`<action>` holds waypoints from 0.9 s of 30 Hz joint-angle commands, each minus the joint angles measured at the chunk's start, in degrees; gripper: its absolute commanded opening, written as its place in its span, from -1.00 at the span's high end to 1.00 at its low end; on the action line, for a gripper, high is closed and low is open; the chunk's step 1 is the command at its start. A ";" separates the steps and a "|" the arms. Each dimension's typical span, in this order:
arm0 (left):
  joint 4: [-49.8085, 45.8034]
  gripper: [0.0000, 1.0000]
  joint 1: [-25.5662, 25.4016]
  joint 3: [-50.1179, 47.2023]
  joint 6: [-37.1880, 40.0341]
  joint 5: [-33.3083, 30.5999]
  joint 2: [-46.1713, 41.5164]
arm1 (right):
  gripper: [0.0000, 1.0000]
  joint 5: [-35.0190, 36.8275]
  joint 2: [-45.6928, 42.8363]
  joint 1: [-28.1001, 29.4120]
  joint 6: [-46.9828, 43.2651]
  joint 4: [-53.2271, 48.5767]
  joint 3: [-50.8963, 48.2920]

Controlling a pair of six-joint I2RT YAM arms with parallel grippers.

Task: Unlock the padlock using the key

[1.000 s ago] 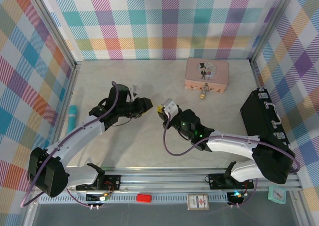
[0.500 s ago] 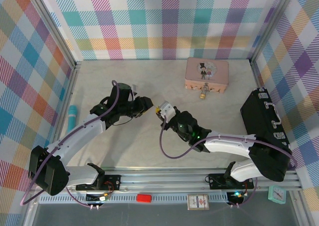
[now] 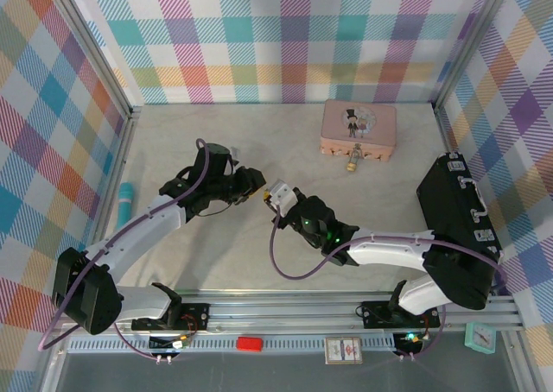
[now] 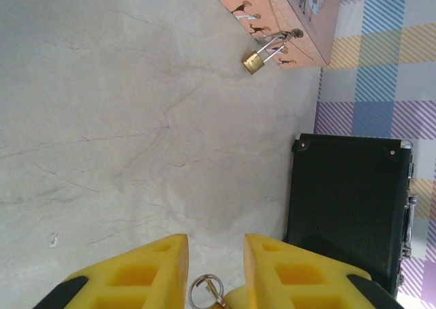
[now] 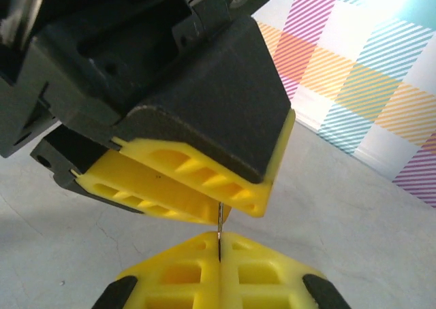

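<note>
- Right end effector (image 5: 219, 244): pinching together on the key (image 5: 219, 229), whose thin blade is sticking up from between the yellow pads.
- Left end effector (image 4: 216, 248): jaws standing apart, facing the right one nose to nose over the middle of the bench (image 3: 216, 133). A small ring (image 4: 206, 290) is showing in its gap.
- Padlock (image 4: 254, 62): hanging by its shackle from the front latch of the pink tin (image 3: 359, 124) at the far side, well apart from both.
- Black case (image 3: 458, 202): lying at the right.
</note>
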 commanded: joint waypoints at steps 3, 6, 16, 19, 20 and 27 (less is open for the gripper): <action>-0.93 0.56 -0.55 2.00 -0.59 0.39 -0.04 | 1.00 2.35 1.12 0.41 -1.26 3.24 2.13; -1.19 0.62 -0.55 1.98 -0.58 0.19 -0.30 | 1.00 2.60 1.73 0.51 -0.99 3.76 2.26; -1.19 0.67 -0.55 1.75 -0.68 -0.03 -0.64 | 1.00 3.24 2.22 0.83 -0.98 4.15 2.18; -1.28 0.67 -0.55 1.81 -0.51 -0.15 -0.48 | 1.00 3.30 2.21 0.90 -1.07 4.25 2.10; -1.22 0.68 -0.55 1.81 -0.51 -0.15 -0.48 | 1.00 3.26 2.22 0.92 -1.07 4.31 2.14; -0.54 0.76 -0.55 1.79 -0.72 0.03 -0.30 | 1.00 3.23 2.60 1.13 -1.50 4.16 2.53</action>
